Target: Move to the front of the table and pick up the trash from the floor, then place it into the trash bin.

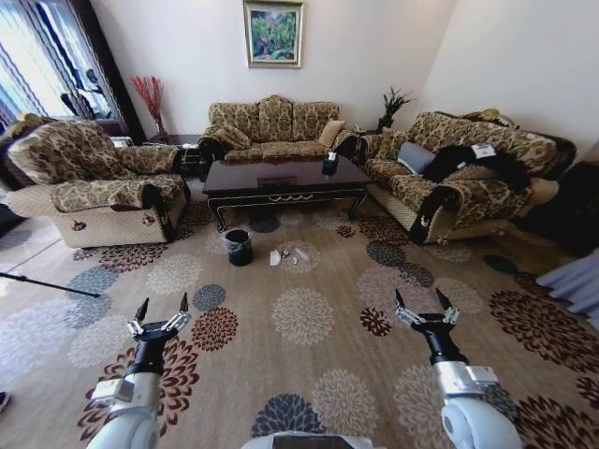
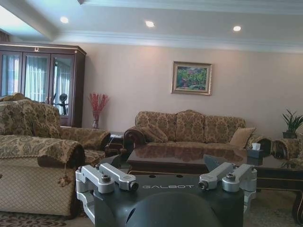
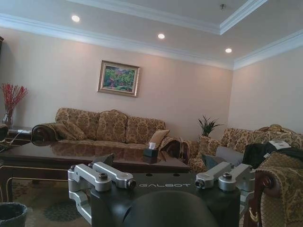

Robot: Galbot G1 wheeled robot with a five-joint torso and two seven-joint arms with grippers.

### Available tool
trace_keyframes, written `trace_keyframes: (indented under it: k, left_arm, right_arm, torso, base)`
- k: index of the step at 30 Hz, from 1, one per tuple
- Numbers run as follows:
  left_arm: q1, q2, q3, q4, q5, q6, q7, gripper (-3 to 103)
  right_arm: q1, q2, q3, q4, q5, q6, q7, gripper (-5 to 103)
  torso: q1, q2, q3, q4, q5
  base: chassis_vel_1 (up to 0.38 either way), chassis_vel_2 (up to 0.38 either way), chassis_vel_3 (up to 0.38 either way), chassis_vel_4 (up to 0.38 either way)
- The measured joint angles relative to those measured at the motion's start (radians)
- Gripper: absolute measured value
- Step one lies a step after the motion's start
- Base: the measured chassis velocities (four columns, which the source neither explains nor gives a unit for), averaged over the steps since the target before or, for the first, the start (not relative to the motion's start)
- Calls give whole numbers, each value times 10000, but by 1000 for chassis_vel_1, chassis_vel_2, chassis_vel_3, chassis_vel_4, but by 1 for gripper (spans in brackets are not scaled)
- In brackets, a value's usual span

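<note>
The dark brown table (image 1: 281, 181) stands ahead between the sofas, also in the left wrist view (image 2: 189, 156) and the right wrist view (image 3: 66, 152). In front of it on the patterned floor (image 1: 309, 318) lies the trash (image 1: 284, 254), a white wrapper with small pieces beside it. The black trash bin (image 1: 239, 247) sits just left of that, and its lined rim (image 3: 10, 211) shows by the table leg. My left gripper (image 1: 161, 309) and right gripper (image 1: 423, 304) hover high over the carpet, well short of the trash, both open and holding nothing. The left gripper (image 2: 163, 163) and the right gripper (image 3: 158, 161) point at the table.
A patterned armchair (image 1: 94, 182) stands at the left, a three-seat sofa (image 1: 271, 126) behind the table, and another sofa (image 1: 459, 182) with dark clothing at the right. A tissue box (image 1: 329, 164) sits on the table. Open carpet lies between me and the trash.
</note>
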Motion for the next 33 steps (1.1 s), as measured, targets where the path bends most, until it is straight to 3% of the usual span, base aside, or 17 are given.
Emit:
trace_keyframes:
  k: [21, 33]
  left_arm:
    - [-28, -47, -34, 178, 189, 88, -86, 100]
    - [-87, -142, 5, 406, 296, 64, -97, 100]
  right_arm:
    - [-83, -107, 81, 162, 319, -62, -38, 100]
    - [71, -182, 22, -154, 386, 24, -41, 100]
  torso:
    - [-13, -28, -15, -1, 0]
    - [-285, -632, -345, 0, 0]
  base:
    - [0, 0, 0, 0]
    - [0, 0, 0, 0]
